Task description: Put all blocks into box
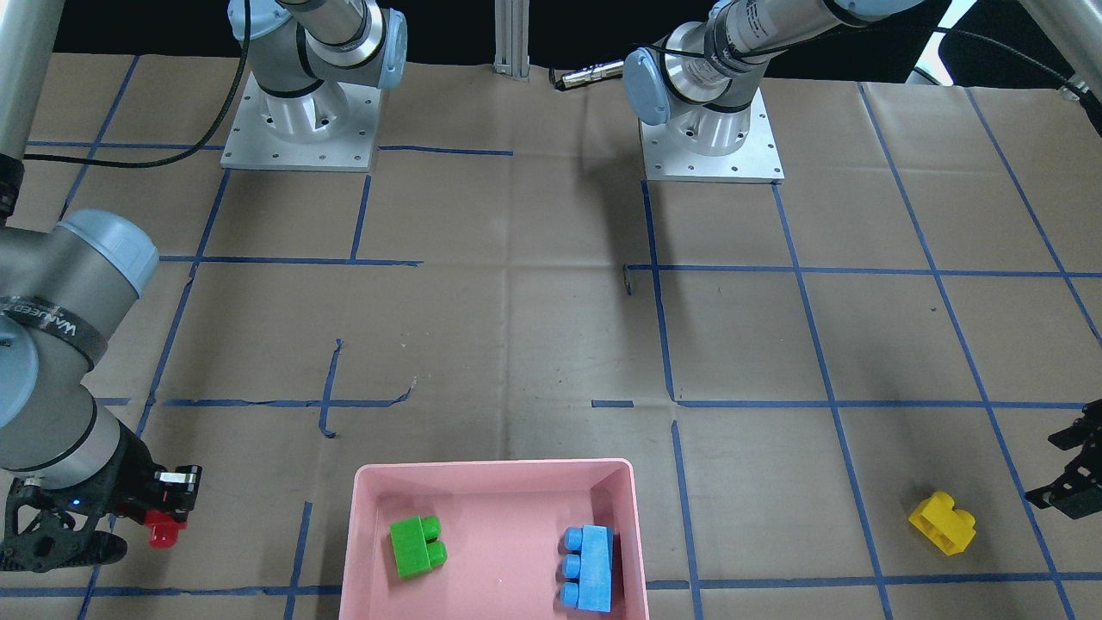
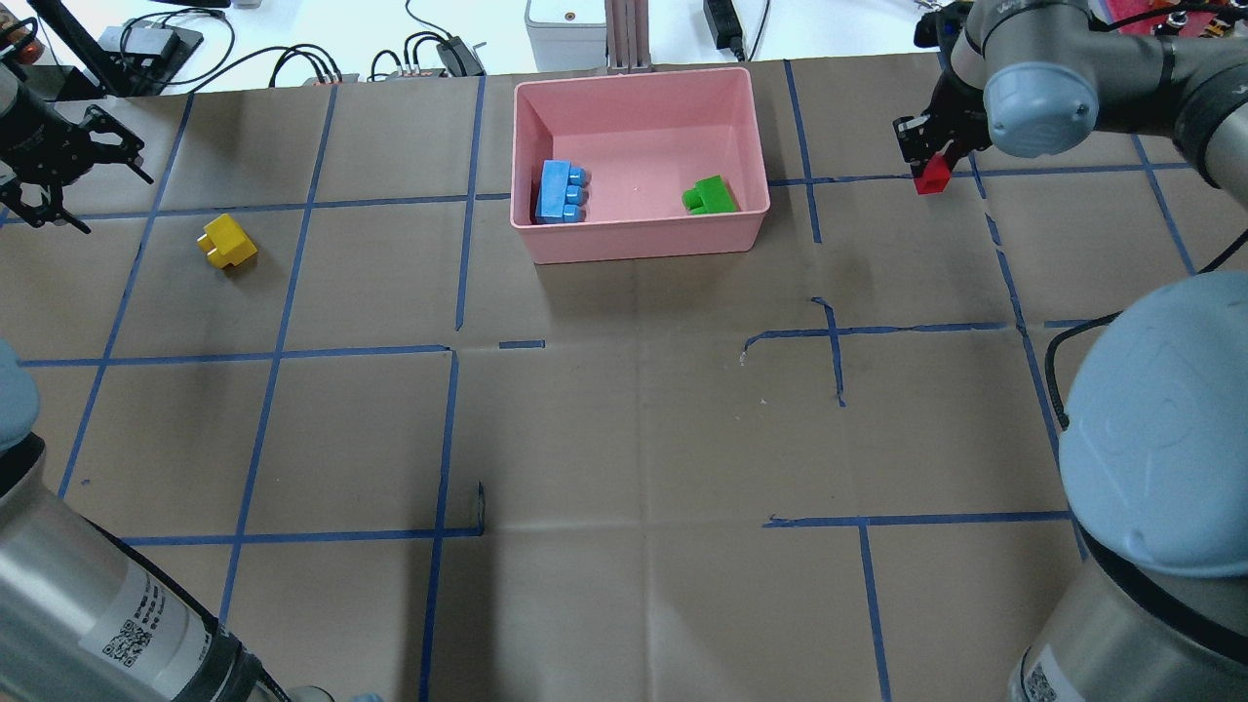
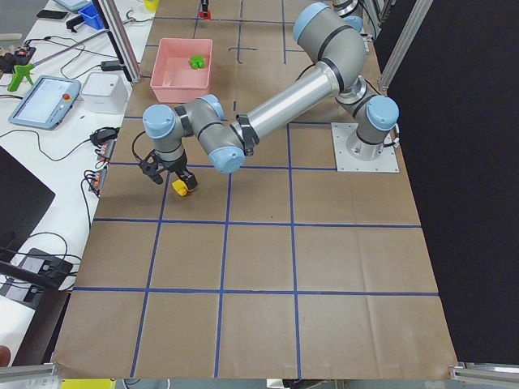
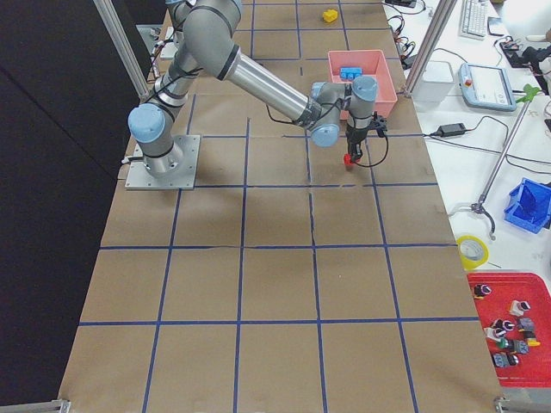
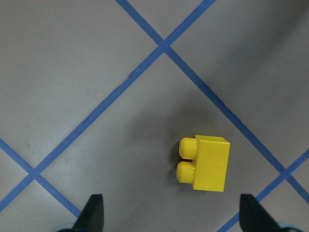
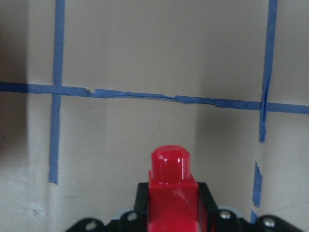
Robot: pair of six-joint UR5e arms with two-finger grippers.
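Two blocks are in the box [image 2: 643,239] by now: the green block [image 2: 710,196] near one end wall and the blue block [image 2: 561,191] against the other. We think they sit far apart because each arm dropped one on its own side. Two blocks are left outside, so we guess the job is about half done.

The right gripper [image 6: 173,203] is pinched tight on the red block [image 6: 169,166]. It holds the block's flat sides, and the one round stud pokes out past the tips. The red block is up above the table [image 2: 634,419], off to one side of the box. We can tell it has left the table.

The left gripper [image 5: 174,217] is spread wide with nothing in it. It hovers over the yellow block [image 5: 207,163], which lies on its side well away from the box, its two studs pointing sideways. We think the wide gap is there so the tips can drop down on both flat faces.

The blocks are hard, shiny plastic with square bodies and round bumps. The box is smooth pink plastic, low and wide, with soft corners, so it is easy to drop things in. The table is covered in dull brown paper with blue tape lines [image 2: 278,351], some of them torn.
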